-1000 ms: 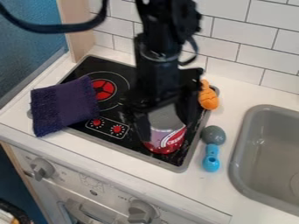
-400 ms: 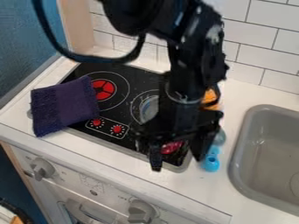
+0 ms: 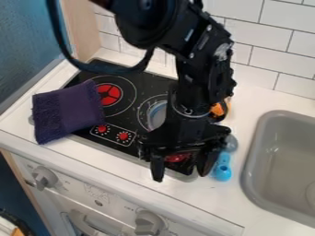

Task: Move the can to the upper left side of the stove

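The gripper [image 3: 181, 172] is released, fingers spread, over the near right stove [image 3: 133, 116] area. The can [image 3: 178, 157] is partly visible between the fingers.

White counter [image 3: 258, 99], black stove [image 3: 144, 85] set in. From stove's centre: purple cloth [image 3: 67, 110] at nine o'clock, overlapping edge; orange item [image 3: 218, 109] at three; sink [image 3: 249, 159] near four; blue utensil [image 3: 222, 171] between four and five; red can [image 3: 178, 157], probably on stove, at five.
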`<state>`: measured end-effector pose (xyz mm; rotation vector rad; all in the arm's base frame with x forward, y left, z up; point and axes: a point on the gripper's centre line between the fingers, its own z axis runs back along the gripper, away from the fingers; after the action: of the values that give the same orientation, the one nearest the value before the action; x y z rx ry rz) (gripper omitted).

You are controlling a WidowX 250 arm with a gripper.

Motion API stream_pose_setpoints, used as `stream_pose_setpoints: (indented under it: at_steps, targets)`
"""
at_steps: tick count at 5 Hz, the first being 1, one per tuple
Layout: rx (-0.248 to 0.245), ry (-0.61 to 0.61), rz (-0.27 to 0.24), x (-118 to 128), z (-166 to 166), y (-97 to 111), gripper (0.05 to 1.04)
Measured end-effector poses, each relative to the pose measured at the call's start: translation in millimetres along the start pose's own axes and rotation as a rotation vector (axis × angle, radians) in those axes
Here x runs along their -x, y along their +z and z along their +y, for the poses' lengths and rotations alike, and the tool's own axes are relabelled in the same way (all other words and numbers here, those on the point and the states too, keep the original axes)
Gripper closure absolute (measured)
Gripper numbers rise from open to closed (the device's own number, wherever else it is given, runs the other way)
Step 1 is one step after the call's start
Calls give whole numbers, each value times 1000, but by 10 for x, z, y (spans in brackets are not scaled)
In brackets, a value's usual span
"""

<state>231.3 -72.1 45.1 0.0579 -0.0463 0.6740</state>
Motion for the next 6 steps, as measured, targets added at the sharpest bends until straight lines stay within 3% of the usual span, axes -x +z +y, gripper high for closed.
stream_pose_setpoints:
  at_steps: [3,6]
  targets:
    - [63,55,-23,-376,-127,88,83]
    - [29,211,-43,-930,-29,-100,83]
